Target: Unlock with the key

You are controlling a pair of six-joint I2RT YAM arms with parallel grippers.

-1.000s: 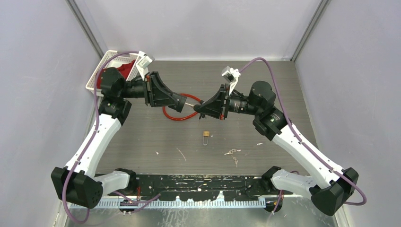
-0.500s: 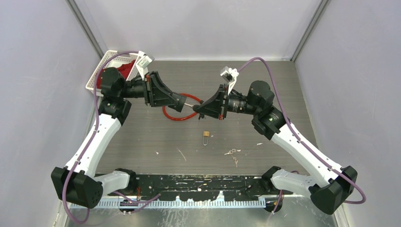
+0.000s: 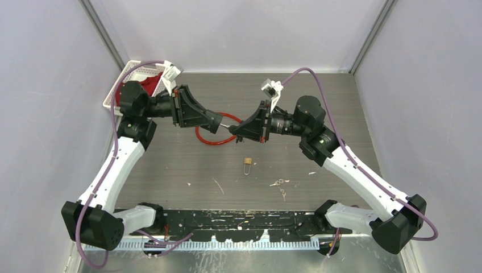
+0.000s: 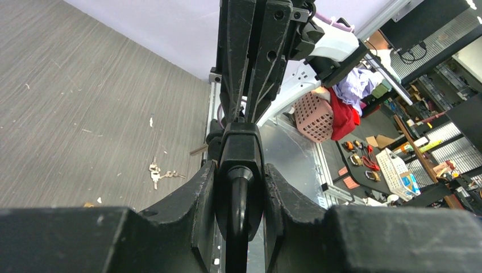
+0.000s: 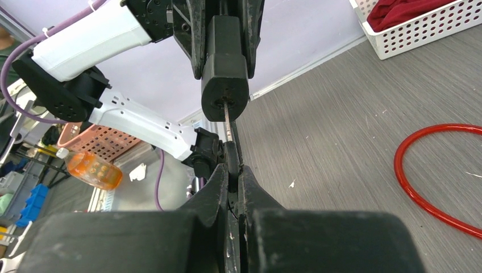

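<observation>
My left gripper (image 3: 217, 121) is shut on a black lock body (image 4: 241, 170), held above the table; the lock also shows in the right wrist view (image 5: 225, 68). A red cable loop (image 3: 208, 138) lies on the table and shows in the right wrist view (image 5: 432, 165). My right gripper (image 3: 234, 131) faces the left one and is shut on the black head of a key (image 5: 231, 161). The key's metal shaft (image 5: 226, 116) goes into the hole in the lock's end face. The two grippers meet tip to tip over the table's middle.
A small brass padlock (image 3: 248, 164) lies on the table in front of the grippers. A loose bunch of keys (image 3: 278, 183) lies to its right, also seen in the left wrist view (image 4: 156, 172). A white basket (image 3: 132, 85) with red cloth stands at the back left.
My right arm has shifted slightly to the left, its wrist nearer the lock. The left arm has barely moved. Both grips are unchanged.
</observation>
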